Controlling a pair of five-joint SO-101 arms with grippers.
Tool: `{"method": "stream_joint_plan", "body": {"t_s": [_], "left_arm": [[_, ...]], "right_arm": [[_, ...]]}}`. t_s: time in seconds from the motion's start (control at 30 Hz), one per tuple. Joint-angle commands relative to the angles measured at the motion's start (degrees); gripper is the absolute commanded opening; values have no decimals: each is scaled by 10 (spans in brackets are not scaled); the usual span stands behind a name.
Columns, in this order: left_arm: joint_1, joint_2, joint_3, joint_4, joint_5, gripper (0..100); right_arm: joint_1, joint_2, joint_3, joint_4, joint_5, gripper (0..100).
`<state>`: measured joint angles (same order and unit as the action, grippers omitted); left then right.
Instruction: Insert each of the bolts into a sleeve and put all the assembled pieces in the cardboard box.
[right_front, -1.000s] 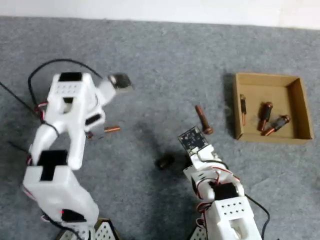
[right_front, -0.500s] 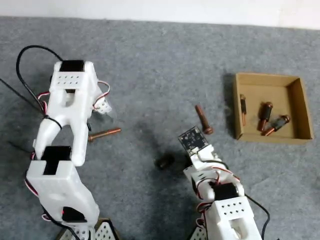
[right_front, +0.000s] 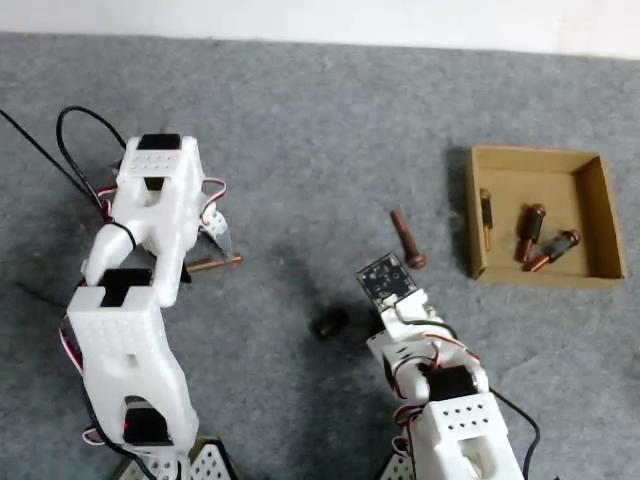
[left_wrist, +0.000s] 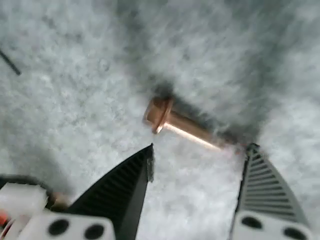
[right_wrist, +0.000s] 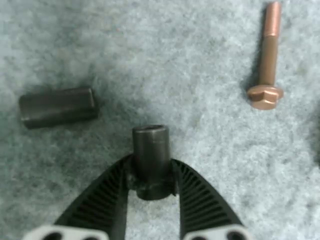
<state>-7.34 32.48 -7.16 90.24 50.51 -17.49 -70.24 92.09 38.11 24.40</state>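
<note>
Jaws of my left gripper (left_wrist: 200, 149) stand spread above a copper bolt (left_wrist: 182, 123), while my right gripper (right_wrist: 151, 165) pinches a dark sleeve (right_wrist: 150, 145).

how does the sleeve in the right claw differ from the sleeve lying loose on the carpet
The held sleeve is clamped in the right claw; the loose sleeve lies free on the carpet, touched by nothing. The held sleeve points straight out from the claw, its open end showing; the loose sleeve lies crosswise to it, side on. Both are dark, short tubes of like size.
</note>
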Motion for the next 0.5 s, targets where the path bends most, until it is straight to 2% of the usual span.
{"method": "stream_joint_plan", "body": {"t_s": [0.0, 0.37, 0.47], "left_arm": [[-15, 19, -5, -38, 8, 267], [-22, 44, -5, -45, 24, 265], [-22, 45, -5, -46, 52, 204]], "right_arm": [[4, -9, -2, -1, -2, 5], [4, -9, -2, -1, -2, 5], [4, -9, -2, -1, -2, 5]]}}
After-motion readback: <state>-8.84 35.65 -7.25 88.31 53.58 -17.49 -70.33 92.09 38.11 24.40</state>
